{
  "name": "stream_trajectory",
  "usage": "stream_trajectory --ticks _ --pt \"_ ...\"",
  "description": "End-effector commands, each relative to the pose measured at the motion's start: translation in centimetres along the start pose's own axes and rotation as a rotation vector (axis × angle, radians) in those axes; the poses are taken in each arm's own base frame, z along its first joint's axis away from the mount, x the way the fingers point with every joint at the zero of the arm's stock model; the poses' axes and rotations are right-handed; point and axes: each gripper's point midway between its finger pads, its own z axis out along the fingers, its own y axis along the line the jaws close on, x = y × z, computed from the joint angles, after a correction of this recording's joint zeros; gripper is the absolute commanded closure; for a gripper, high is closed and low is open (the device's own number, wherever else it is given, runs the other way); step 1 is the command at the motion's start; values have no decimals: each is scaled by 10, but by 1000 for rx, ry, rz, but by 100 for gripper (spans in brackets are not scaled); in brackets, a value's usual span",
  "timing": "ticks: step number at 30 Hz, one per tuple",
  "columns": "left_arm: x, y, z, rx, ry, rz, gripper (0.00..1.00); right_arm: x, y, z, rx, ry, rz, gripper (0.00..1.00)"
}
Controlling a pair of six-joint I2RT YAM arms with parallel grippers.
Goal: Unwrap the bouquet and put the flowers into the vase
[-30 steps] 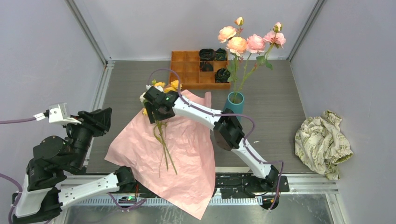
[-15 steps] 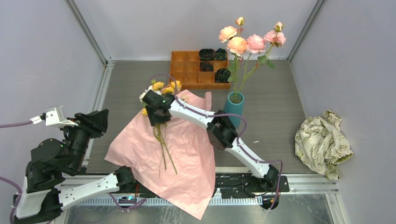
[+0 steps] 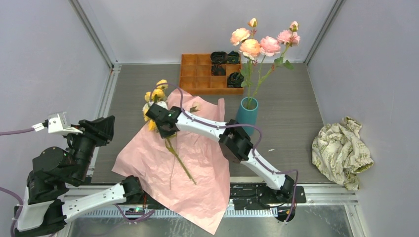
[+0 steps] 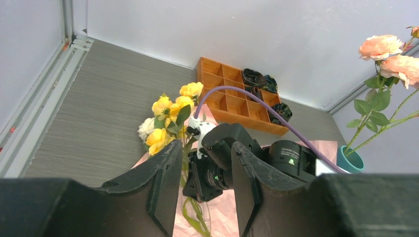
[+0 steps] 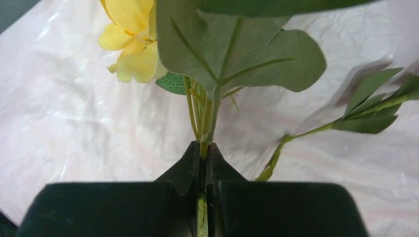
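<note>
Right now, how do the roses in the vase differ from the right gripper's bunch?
Colour: vase roses pink and peach, gripped bunch yellow and cream. Pose: vase roses stand upright in the vase; gripped bunch is pinched by the right gripper over pink paper. Both have green stems.

Orange tray (image 3: 195,74) sitting at far side of grey table (image 3: 296,116), close to back wall. Dark rosettes (image 3: 219,57) lying in tray's right-side compartments. Crumpled beige patterned cloth (image 3: 341,150) lying in heap by table's right edge, well apart from tray. Metal rail (image 3: 106,98) running along table's left edge.
</note>
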Motion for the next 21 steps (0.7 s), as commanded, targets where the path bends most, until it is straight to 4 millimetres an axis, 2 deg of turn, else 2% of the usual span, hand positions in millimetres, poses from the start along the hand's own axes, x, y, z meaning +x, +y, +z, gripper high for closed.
stream_trajectory --ticks 1,5,9,13,16,18,21 --pt "-4 -2 -1 15 -4 -37 58 -44 50 -101 -82 -228 -84 99" --pt "-5 -7 -1 31 3 -40 58 -53 70 -153 -135 -319 -116 99" --pt "-5 -12 0 43 11 -38 58 -56 79 -196 -199 -377 -96 99" --pt "-4 -17 1 52 19 -35 58 -42 72 -230 -251 -366 -38 99" --pt "0 -21 3 53 26 -27 58 -27 59 -244 -271 -374 -15 98" --pt "3 -25 5 55 30 -23 58 -16 45 -243 -254 -375 -4 87" --pt "9 -32 9 59 41 -8 58 5 19 -228 -174 -356 3 60"
